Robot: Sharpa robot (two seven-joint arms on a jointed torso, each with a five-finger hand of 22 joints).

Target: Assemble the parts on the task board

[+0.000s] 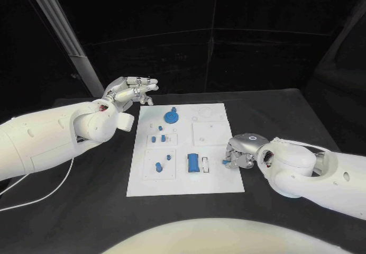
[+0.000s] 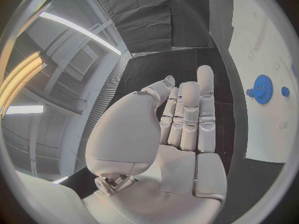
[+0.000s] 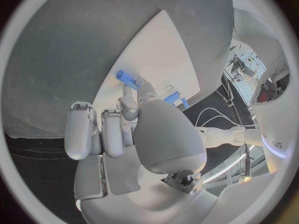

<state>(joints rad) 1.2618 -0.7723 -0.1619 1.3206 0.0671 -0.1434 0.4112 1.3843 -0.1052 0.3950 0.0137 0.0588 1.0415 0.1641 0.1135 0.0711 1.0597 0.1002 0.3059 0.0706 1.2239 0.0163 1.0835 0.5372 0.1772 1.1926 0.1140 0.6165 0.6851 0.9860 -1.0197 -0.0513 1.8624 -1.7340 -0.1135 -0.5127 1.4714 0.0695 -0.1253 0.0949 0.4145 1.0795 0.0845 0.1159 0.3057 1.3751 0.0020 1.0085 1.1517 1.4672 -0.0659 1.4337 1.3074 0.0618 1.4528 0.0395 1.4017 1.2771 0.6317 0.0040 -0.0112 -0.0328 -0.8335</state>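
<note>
The white task board (image 1: 217,174) lies in the middle of the black table. A blue gear (image 1: 172,115) sits near its far end, several small blue pegs (image 1: 158,139) stand along its left side, and a blue block (image 1: 193,162) lies near the front. My right hand (image 1: 241,153) is curled at the board's right edge. Its fingertips pinch a small blue peg (image 3: 126,77) well above the board (image 3: 165,50). My left hand (image 1: 131,90) hovers off the board's far left corner, fingers (image 2: 187,114) stretched out, holding nothing. The gear (image 2: 263,88) lies to their right.
A grey metal post (image 1: 76,47) rises behind the left hand. A white cable (image 1: 46,191) trails over the table at the left. Bare black table surrounds the board, and dark curtains close the back.
</note>
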